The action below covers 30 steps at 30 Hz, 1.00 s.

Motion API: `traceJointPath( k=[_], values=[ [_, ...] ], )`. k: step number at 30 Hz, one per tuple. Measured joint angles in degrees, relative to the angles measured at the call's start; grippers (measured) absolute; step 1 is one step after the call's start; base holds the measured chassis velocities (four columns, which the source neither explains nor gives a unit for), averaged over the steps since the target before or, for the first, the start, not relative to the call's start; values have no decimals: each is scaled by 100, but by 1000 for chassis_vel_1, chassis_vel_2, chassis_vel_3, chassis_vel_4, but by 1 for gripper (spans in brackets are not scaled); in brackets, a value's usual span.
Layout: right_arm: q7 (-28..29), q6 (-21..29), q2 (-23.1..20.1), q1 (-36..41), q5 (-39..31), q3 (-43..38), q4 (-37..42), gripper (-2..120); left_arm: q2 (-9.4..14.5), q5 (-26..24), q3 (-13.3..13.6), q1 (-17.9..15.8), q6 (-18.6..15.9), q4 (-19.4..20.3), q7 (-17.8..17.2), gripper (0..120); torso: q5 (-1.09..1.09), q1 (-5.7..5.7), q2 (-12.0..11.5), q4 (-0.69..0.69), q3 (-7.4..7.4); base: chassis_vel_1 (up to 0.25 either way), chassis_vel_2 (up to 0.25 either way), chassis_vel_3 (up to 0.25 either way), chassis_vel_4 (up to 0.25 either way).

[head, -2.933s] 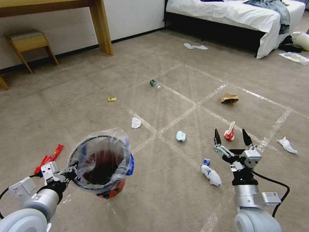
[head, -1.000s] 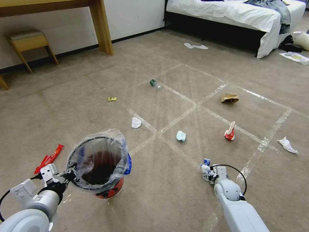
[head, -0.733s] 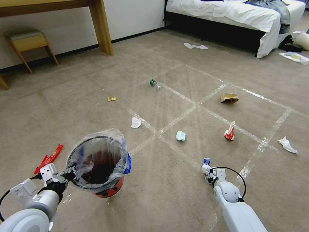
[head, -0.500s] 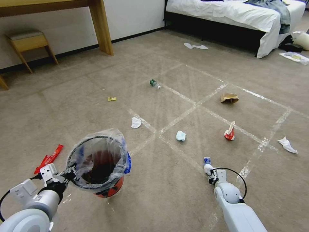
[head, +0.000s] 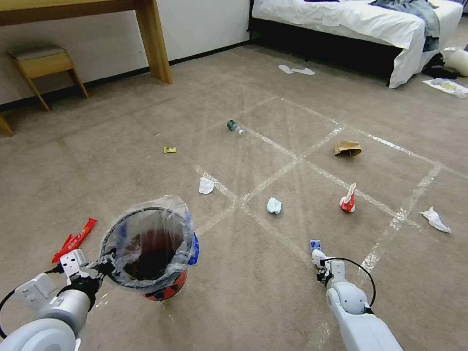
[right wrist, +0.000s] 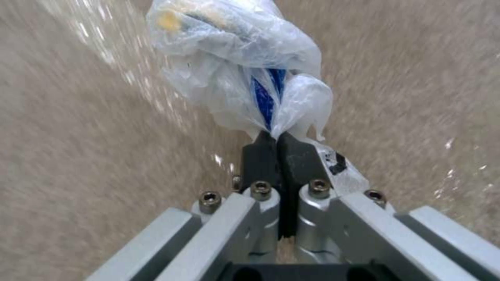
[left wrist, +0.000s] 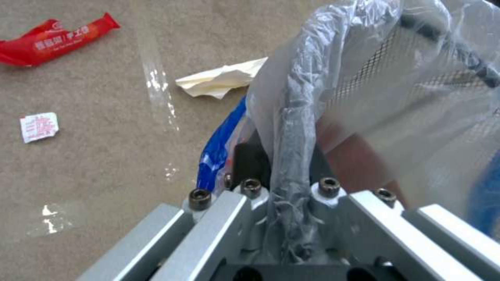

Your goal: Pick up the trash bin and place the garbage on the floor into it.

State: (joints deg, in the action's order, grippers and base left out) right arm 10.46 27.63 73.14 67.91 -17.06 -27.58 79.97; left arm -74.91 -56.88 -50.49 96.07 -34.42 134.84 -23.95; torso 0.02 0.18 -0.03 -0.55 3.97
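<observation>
Left claw [head: 105, 265] grips the rim of the bin [head: 148, 246] above the floor [head: 253, 302]; right claw [right wrist: 279, 142] pinches a crumpled plastic wad [right wrist: 240, 66] low over the carpet

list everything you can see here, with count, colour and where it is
trash bin: 1, red-orange with clear bag liner, near left, held at the rim
plastic wad: 1, white-clear with blue, near right, in the right gripper
tissues: 3, white or pale blue, spread across the taped carpet
red wrapper: 1, red, left of the bin
carton: 1, red and white, right of centre
paper bag: 1, brown, farther right
bottle: 1, green-labelled, mid floor
small scrap: 1, yellow, left of the bottle
floor: beige carpet with tape grid
bed: 1, white, far right
table: 1, wooden, far left
stool: 1, wooden, under the table
left gripper: shut on the bin rim
right gripper: shut on the wad
</observation>
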Motion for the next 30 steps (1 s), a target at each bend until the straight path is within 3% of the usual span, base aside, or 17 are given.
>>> traceJointPath(
  k=[3,9,13,14,18,20,21,24,30],
  values=[
    [-27,-63,-97,166,-314,-77,367,0,19,-13,0,15,0,37,2,2,0,0,0,-1,0,0,0,0,0],
    [-282,-862,-573,494,-1125,-154,2035,0,86,-57,44,18,-6,150,20,2,-1,0,0,0,0,0,0,0,0],
    [-530,-1214,-761,460,-1343,-55,2449,0,128,-78,57,-18,-12,151,43,2,-2,0,0,-1,0,0,0,0,0],
    [-823,-1634,-990,349,-1609,143,2784,0,171,-97,63,-59,-16,137,66,2,-1,0,0,-2,0,0,0,0,0],
    [-1109,-1942,-1243,176,-1868,388,3098,0,205,-118,80,-99,-21,110,79,2,-1,0,0,1,0,0,0,0,0],
    [-1386,-2178,-1735,-266,-2498,1017,3716,0,255,-138,112,-189,-40,51,81,2,-1,0,0,1,0,0,0,0,0],
    [-1386,-2178,-1735,-266,-2498,1017,3716,0,255,-138,112,-189,-40,51,81,2,-1,0,0,1,0,0,0,0,0],
    [-1409,-2045,-2364,-1223,-3554,2252,4465,0,293,-168,131,-315,-65,-37,72,2,-2,0,0,1,0,0,0,0,0],
    [-1155,-1709,-2738,-2276,-4111,3482,4732,0,304,-181,129,-381,-78,-83,60,2,-2,-1,0,-1,0,0,0,0,0]
  ],
)
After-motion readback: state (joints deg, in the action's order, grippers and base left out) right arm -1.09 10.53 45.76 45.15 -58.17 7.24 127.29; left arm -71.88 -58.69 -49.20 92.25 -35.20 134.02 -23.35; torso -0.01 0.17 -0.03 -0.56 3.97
